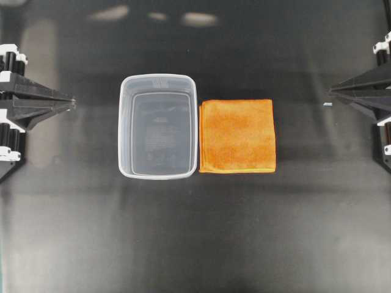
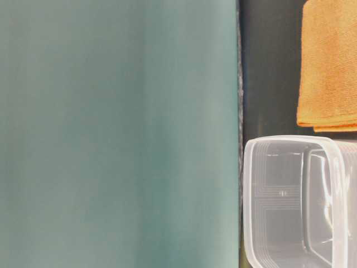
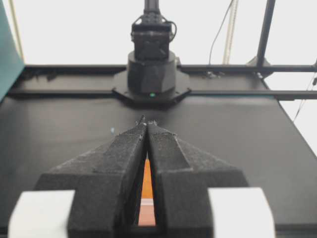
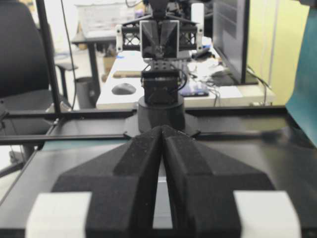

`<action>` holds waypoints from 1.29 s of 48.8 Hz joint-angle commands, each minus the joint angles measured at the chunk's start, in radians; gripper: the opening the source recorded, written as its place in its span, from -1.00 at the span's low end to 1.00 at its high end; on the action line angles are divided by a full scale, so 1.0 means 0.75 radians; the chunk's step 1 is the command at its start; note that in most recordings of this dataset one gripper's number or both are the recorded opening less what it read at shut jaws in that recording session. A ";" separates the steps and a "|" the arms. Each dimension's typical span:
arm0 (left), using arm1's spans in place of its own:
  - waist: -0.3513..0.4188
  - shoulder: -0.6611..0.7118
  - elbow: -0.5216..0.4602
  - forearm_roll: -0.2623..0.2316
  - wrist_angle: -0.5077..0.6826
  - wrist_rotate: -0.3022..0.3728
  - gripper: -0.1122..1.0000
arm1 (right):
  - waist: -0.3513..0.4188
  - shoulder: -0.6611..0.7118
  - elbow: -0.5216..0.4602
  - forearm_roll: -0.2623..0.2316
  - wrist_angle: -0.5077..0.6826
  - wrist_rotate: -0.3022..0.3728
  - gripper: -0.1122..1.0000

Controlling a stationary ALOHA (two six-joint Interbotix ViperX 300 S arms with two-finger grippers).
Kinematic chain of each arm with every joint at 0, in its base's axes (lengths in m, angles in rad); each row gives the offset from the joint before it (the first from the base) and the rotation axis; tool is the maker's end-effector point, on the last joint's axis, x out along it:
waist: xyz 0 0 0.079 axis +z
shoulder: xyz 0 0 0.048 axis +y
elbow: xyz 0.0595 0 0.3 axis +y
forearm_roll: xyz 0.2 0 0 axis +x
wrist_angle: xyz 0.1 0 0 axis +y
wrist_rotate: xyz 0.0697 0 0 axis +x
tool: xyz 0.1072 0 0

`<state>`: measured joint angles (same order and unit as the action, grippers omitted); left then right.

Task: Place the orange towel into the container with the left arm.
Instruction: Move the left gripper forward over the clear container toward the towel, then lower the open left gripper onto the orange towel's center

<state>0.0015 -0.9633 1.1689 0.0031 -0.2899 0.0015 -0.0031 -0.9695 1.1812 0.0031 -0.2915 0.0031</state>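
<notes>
The orange towel [image 1: 237, 135] lies flat and folded on the black table, its left edge against the clear container [image 1: 158, 126], which stands empty. My left gripper [image 1: 72, 102] is shut and empty at the left edge, well apart from the container. My right gripper [image 1: 331, 91] is shut and empty at the right edge, apart from the towel. In the left wrist view the shut gripper [image 3: 147, 122] shows a sliver of the towel [image 3: 147, 179] through the gap behind its tips. The right wrist view shows the right gripper [image 4: 162, 128] shut. The table-level view shows the towel [image 2: 329, 61] and container [image 2: 295, 201].
The black table [image 1: 195, 232] stretches round both things. A teal wall [image 2: 117, 134] fills the left of the table-level view. The opposite arm's base [image 3: 151, 74] stands at the table's far end in the left wrist view, and the other base [image 4: 159, 106] in the right wrist view.
</notes>
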 commanded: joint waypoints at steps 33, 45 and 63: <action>0.010 0.505 -0.577 0.055 0.657 -0.104 -0.78 | 0.012 -0.137 -0.018 0.041 0.288 0.092 -0.79; 0.025 0.712 -0.767 0.055 0.808 -0.086 -0.78 | 0.012 -0.180 0.022 0.041 0.405 0.094 -0.24; 0.072 1.090 -1.111 0.055 1.139 -0.078 0.16 | 0.010 -0.288 0.049 0.041 0.520 0.092 0.53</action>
<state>0.0552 -0.2010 0.4264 0.0414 0.5031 -0.0568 0.0031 -1.1796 1.2195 0.0307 0.0966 0.0721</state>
